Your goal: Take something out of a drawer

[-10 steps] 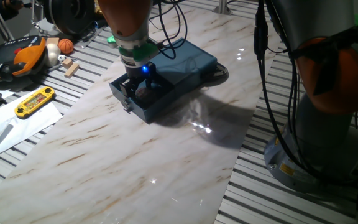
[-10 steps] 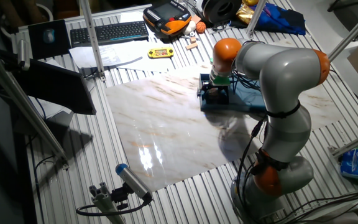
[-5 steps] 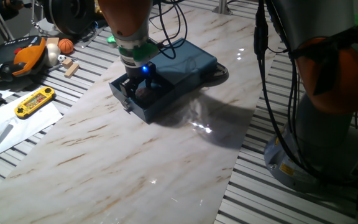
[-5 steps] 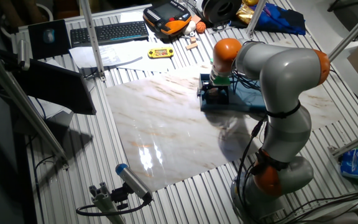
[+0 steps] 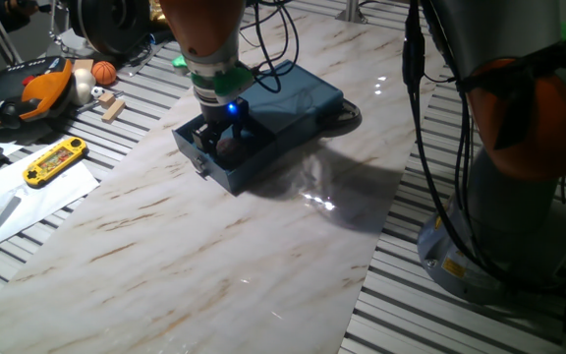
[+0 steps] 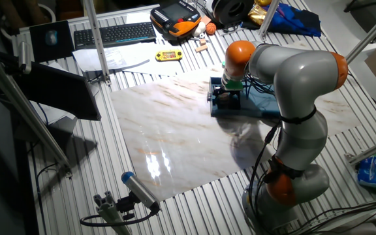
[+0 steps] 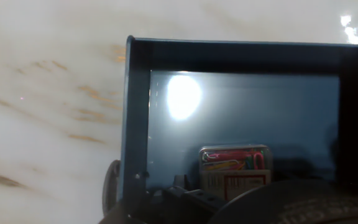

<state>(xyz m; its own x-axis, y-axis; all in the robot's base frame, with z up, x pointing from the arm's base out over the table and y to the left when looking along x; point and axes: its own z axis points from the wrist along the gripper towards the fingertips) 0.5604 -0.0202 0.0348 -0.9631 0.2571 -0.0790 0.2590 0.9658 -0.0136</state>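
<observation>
You get two high fixed views from different sides, one nearer; hand view looks close down; all share the drawer (image 5: 226, 157).

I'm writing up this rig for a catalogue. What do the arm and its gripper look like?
The arm is made of rounded silver-grey segments with orange joint caps, and black cables run along it. Near the wrist sits a green ring next to a pale ribbed collar. The gripper is black, with a small blue light glowing on it just above the fingers.

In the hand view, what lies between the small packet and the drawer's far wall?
Only bare drawer floor with a light glare; the hand view shows nothing else beyond the packet.
</observation>
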